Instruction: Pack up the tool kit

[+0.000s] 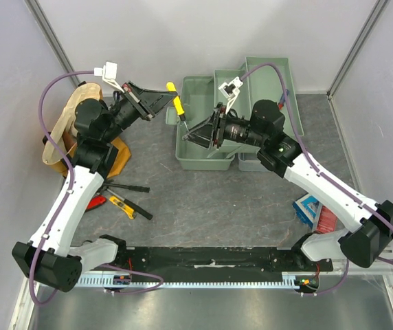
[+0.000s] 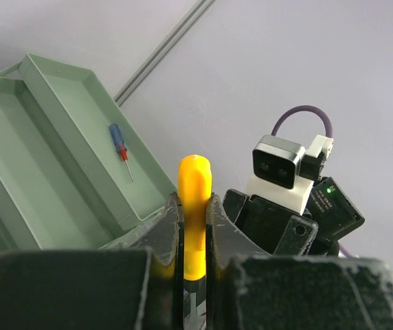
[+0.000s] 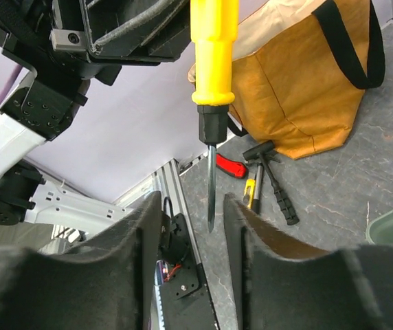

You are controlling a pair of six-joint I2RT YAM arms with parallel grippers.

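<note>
The pale-green toolbox (image 1: pixel 198 159) stands open at the back centre, its fold-out trays (image 1: pixel 273 82) spread to the right. My left gripper (image 1: pixel 167 103) is shut on the yellow handle of a yellow-black screwdriver (image 1: pixel 177 106) and holds it in the air over the box's left end. In the left wrist view the handle (image 2: pixel 195 206) sits between the fingers. My right gripper (image 1: pixel 187 135) is open, and the screwdriver's steel shaft (image 3: pixel 211 184) hangs between its fingers (image 3: pixel 148 227) without touching them. A small blue-and-red screwdriver (image 2: pixel 119 146) lies in a tray (image 2: pixel 66 89).
A small hammer (image 1: pixel 125 187), a red-handled tool (image 1: pixel 97 201) and a yellow-black cutter (image 1: pixel 129 207) lie on the table at the left. The mustard cloth bag (image 1: pixel 114 155) stands behind them. Blue-and-red packets (image 1: pixel 317 212) lie at the right.
</note>
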